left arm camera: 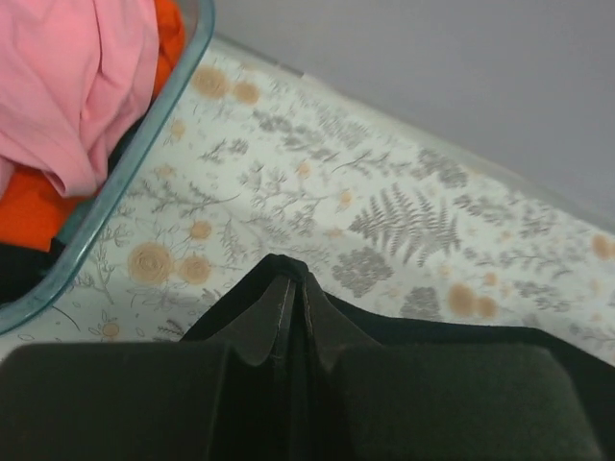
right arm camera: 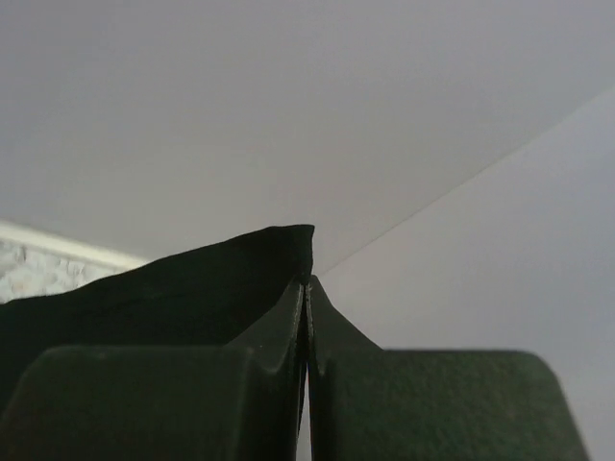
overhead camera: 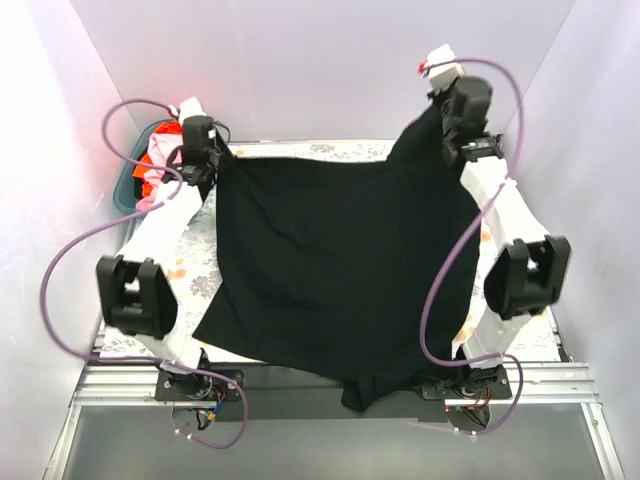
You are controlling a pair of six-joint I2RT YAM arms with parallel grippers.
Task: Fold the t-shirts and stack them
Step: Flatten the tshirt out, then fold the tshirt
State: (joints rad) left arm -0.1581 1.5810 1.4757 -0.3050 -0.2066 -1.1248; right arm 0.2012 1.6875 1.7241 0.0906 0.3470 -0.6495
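The black t-shirt (overhead camera: 340, 260) is held up, spread out over the flowered tabletop (left arm camera: 384, 221), one side edge just beside the teal plastic basket (left arm camera: 130, 158). The left claw (left arm camera: 296, 293) is pinched tight on the shirt corner nearest the basket, well above the tabletop, with a small peak of black cloth showing at its tips. The right claw (right arm camera: 307, 283) is pinched tight on the shirt corner farthest from the basket. It holds that corner raised, so the cloth climbs to a point there while the rest hangs spread between the two claws. Inside the basket a pink t-shirt (left arm camera: 67, 86) is bunched on top of an orange-red t-shirt (left arm camera: 29, 206), right against the basket's rim.
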